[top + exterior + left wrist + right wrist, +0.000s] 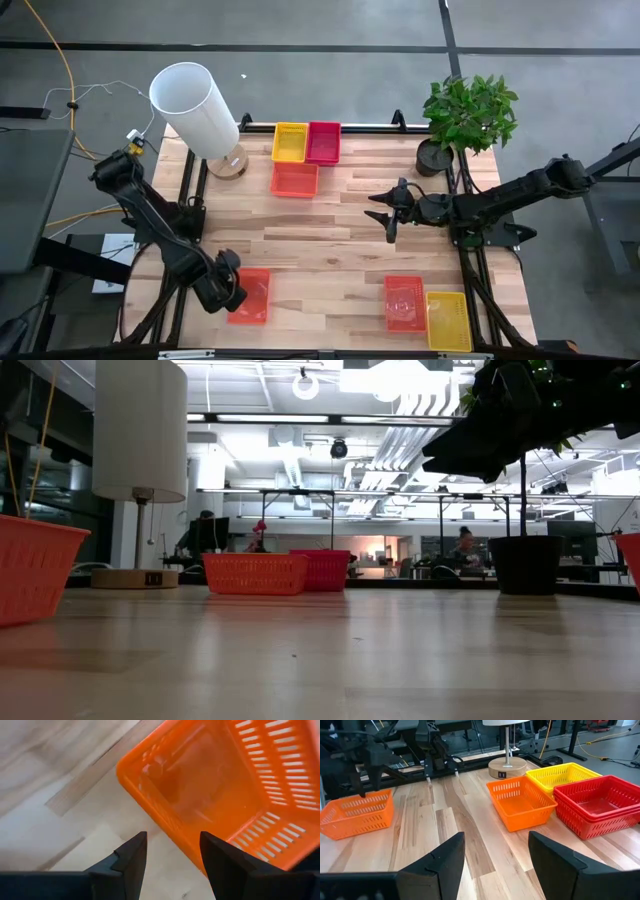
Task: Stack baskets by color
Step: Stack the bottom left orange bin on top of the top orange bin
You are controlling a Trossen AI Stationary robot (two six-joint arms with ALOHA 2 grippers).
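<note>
An orange basket [250, 295] sits flat on the table near its near-left corner, also in the left wrist view [215, 785]. My left gripper [226, 285] points down, open, over that basket's left wall [165, 815]; I see no touch. At the far edge a yellow basket [290, 142] and a red basket [323, 142] stand side by side, with an orange basket [295, 180] just in front of them. Another orange basket [404, 302] and a yellow basket [448, 320] sit at the near right. My right gripper [385, 212] hovers open right of the table's middle.
A white lamp [195, 110] on a round wooden base stands at the far left and a potted plant [465, 115] at the far right. Bare wood lies across the table's middle [320, 250]. Beyond the table's far edge, people sit in the room in the low view.
</note>
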